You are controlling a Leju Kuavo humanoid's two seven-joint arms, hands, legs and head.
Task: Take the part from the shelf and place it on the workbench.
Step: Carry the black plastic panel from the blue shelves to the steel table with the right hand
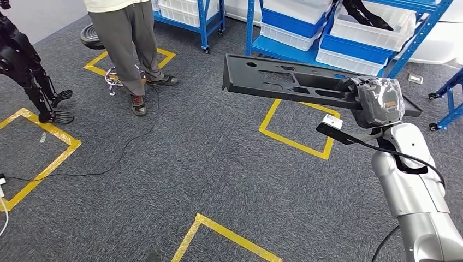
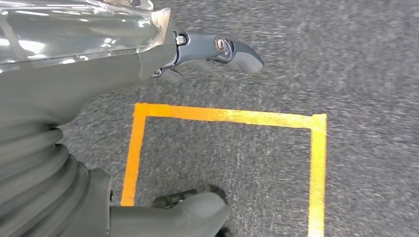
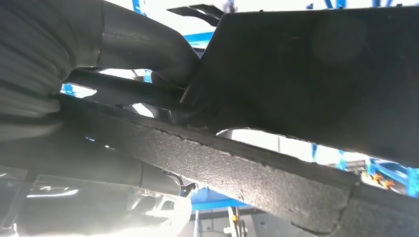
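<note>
A long flat black plastic part (image 1: 284, 81) with cut-outs hangs level in the air above the carpet, in front of the blue shelf (image 1: 349, 38). My right hand (image 1: 377, 101) grips its right end. Close up in the right wrist view, the part (image 3: 316, 74) lies against the thick thumb (image 3: 148, 44) and covers the fingers. My left hand (image 2: 148, 59) hangs over the carpet with nothing in it, its dark fingers (image 2: 232, 49) loosely extended.
A person (image 1: 128, 43) stands at the back left beside a stool (image 1: 93, 35), with a cable running across the floor. Another dark robot (image 1: 27, 65) stands at far left. Yellow tape squares (image 1: 297, 131) mark the grey carpet. White bins (image 1: 371, 27) fill the shelf.
</note>
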